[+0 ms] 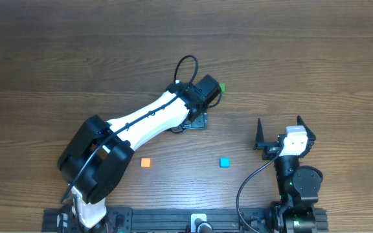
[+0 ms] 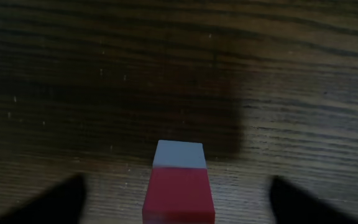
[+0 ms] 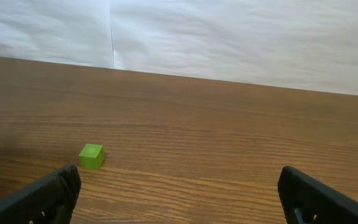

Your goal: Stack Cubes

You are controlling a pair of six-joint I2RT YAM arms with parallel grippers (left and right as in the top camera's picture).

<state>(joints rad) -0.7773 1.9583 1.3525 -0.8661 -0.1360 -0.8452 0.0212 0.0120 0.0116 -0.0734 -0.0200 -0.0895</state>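
A brown wood-grain table [image 1: 57, 52] fills the top view, and a white wall stands behind it in the right wrist view. Taking the table's middle as the dial's centre, the left gripper [image 2: 178, 185] sits just about there, jaws spread wide and holding nothing. Between them stands a red cube [image 2: 179, 202] with a pale grey cube [image 2: 179, 154] touching it. From this close angle I cannot tell whether the two are stacked or merely set side by side.

Three cubes lie single and well apart: a green cube [image 1: 222, 87] at 1 o'clock, an orange cube [image 1: 146, 162] at 7 and a blue cube [image 1: 224, 162] at 5. The right gripper [image 1: 280, 131] rests at 3 o'clock, jaws wide and empty.

At best one pairing seems made, and most of the stacking remains.
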